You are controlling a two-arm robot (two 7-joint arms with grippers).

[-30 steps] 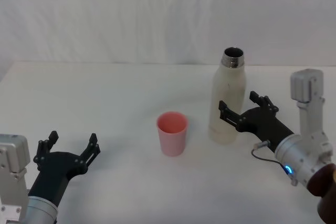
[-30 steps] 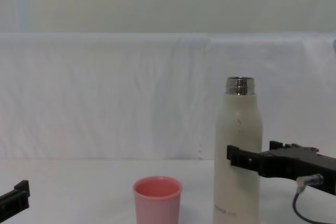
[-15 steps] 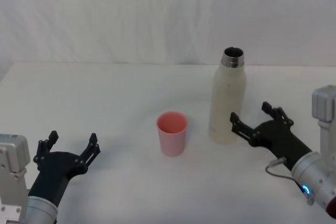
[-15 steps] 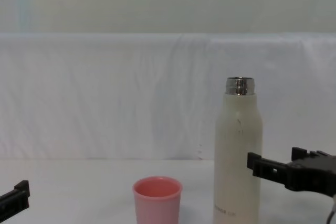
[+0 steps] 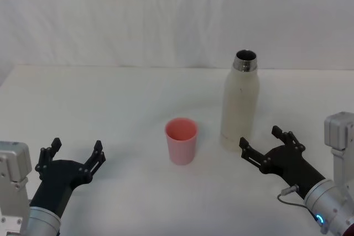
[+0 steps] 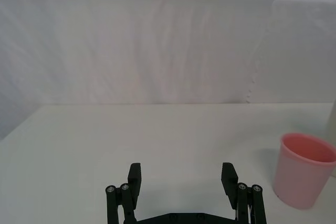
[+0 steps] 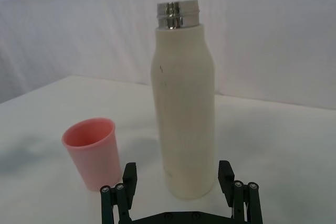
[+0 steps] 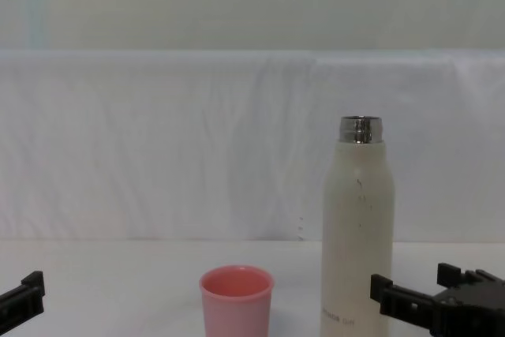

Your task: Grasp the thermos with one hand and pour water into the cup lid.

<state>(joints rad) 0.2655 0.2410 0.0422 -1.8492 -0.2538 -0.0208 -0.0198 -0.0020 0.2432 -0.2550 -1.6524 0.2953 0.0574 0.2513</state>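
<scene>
Thermos stands upright beside cup lid; right gripper spread nearby.

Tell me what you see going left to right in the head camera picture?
left gripper → cup lid → thermos → right gripper
</scene>
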